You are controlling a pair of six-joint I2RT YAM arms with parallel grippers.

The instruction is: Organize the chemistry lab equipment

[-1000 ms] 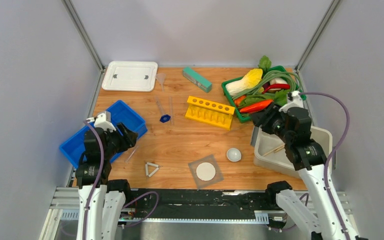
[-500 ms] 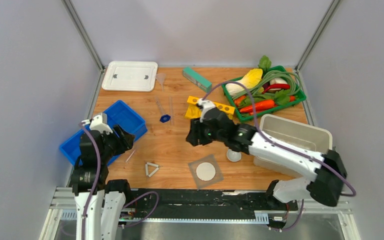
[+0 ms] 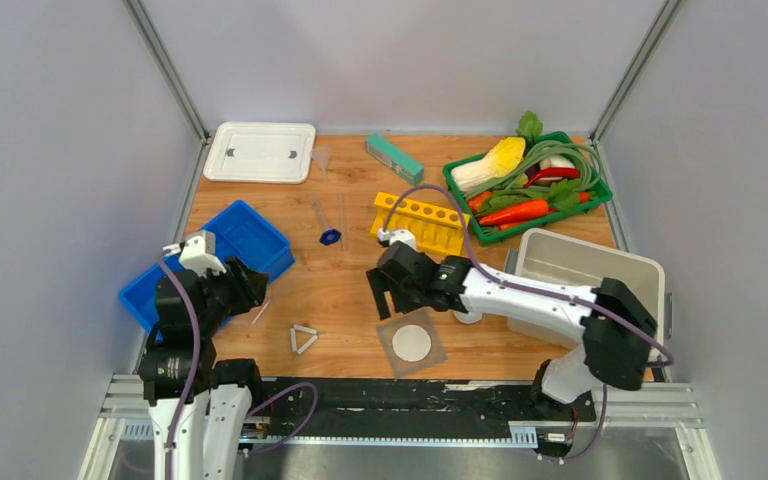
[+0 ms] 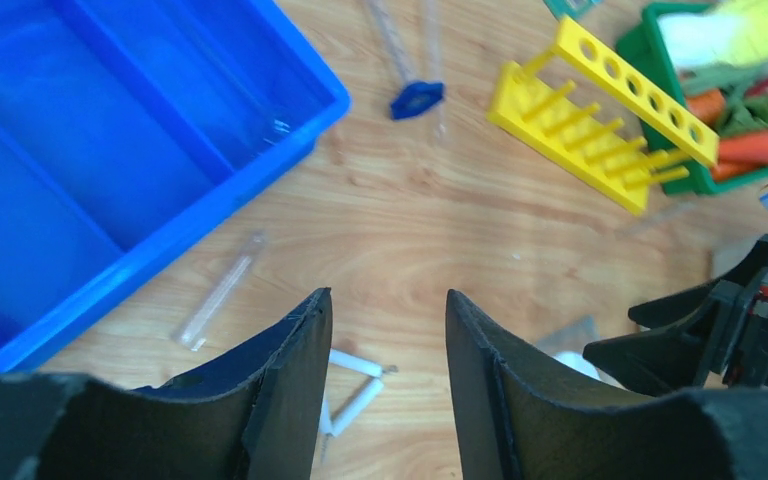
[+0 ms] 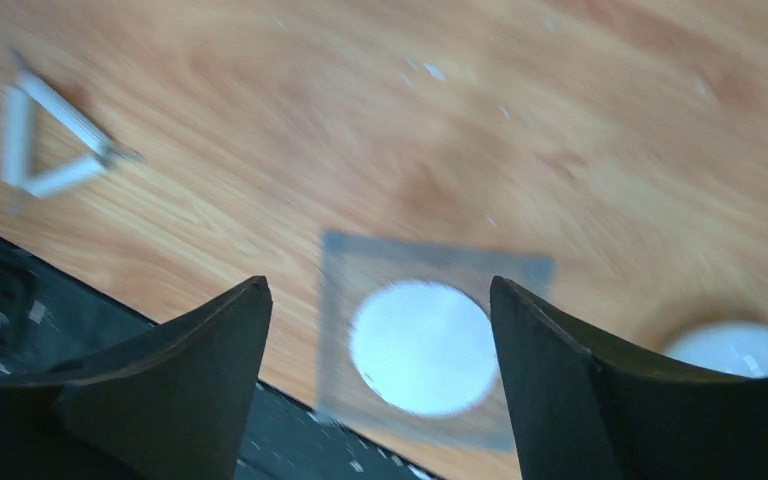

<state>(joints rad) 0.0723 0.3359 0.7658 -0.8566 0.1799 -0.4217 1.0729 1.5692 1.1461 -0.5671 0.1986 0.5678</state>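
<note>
My right gripper [image 3: 392,298] is open and empty, hovering just above and behind the grey mesh square [image 3: 412,343], which shows between its fingers in the right wrist view [image 5: 422,345]. The white bowl [image 3: 468,312] is partly behind the right arm. My left gripper [image 3: 252,284] is open and empty above a clear glass tube [image 3: 261,313] beside the blue bin [image 3: 240,232]. The pipe-clay triangle [image 3: 303,338] lies near the front edge. Two glass tubes [image 3: 341,216] and the blue cap [image 3: 330,237] lie mid-table. The yellow rack [image 3: 422,223] and the glass funnel [image 3: 321,157] are further back.
A white lid [image 3: 260,151] lies at the back left, a teal block [image 3: 394,158] at the back middle, a green basket of toy vegetables [image 3: 528,185] at the back right. A grey tub [image 3: 585,268] stands on the right. The table's front edge is close below the mesh.
My right arm has swung from over the grey tub leftward across the table and down to just above the mesh square. My left gripper has drawn back slightly toward the front.
</note>
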